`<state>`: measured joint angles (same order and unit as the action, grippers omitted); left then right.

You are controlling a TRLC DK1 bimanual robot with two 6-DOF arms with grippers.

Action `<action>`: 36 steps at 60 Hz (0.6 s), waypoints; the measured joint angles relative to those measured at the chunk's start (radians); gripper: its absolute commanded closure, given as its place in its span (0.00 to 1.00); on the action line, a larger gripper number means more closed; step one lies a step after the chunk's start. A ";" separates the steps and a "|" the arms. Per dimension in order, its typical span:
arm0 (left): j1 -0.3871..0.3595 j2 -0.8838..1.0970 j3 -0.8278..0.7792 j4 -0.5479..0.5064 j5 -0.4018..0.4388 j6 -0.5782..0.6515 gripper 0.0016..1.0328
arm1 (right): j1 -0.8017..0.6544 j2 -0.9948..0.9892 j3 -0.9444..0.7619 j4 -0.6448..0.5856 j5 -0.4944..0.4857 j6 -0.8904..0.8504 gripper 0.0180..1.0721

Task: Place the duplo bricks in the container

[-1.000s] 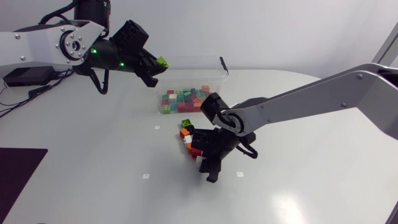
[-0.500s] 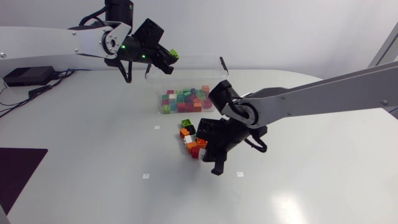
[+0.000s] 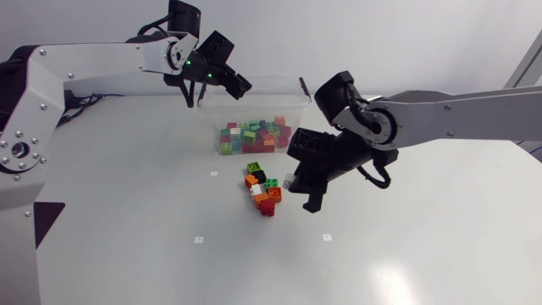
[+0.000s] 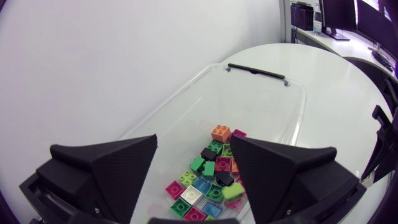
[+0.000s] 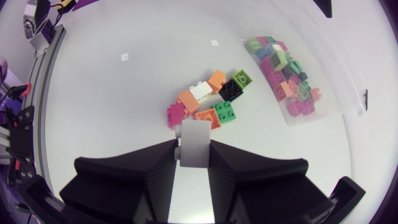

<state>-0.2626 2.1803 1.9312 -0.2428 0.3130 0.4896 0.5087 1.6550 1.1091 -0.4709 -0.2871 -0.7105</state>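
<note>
Above the clear container (image 3: 296,95) hangs my left gripper (image 3: 227,83), open with nothing between its fingers. In the left wrist view this gripper (image 4: 194,149) looks at a slant into the container (image 4: 267,99), where several coloured bricks (image 4: 210,177) lie, a lime one (image 4: 231,191) among them. My right gripper (image 3: 298,188) is shut on a white brick (image 3: 290,180) just right of the loose pile (image 3: 262,191) on the table. In the right wrist view the white brick (image 5: 196,134) sits between the fingers of the right gripper (image 5: 194,148), and the pile (image 5: 208,99) lies ahead of it.
The pile holds orange, green, black, white and pink bricks. Beyond it the container (image 5: 329,74) stands near the table's far edge. Small white marks dot the tabletop (image 3: 198,240). A dark mat (image 3: 47,222) lies at the left edge.
My left gripper swung right over the container with a lime brick and opened; the brick is gone from its fingers. My right gripper shut on the white brick and rose from the pile.
</note>
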 measured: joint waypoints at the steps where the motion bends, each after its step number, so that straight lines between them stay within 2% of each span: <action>1: 0.000 -0.001 0.000 0.000 0.000 0.000 0.04 | -0.004 0.000 0.004 -0.001 0.000 0.001 0.85; 10: 0.000 -0.054 -0.059 0.000 0.000 0.000 0.04 | -0.037 0.000 0.058 0.004 0.000 0.027 0.85; 36: -0.012 -0.475 -0.504 0.009 0.016 0.094 0.05 | -0.083 0.043 0.258 0.102 0.001 0.128 0.85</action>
<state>-0.2745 1.7054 1.4269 -0.2340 0.3286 0.5838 0.4259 1.6985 1.3670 -0.3687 -0.2863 -0.5823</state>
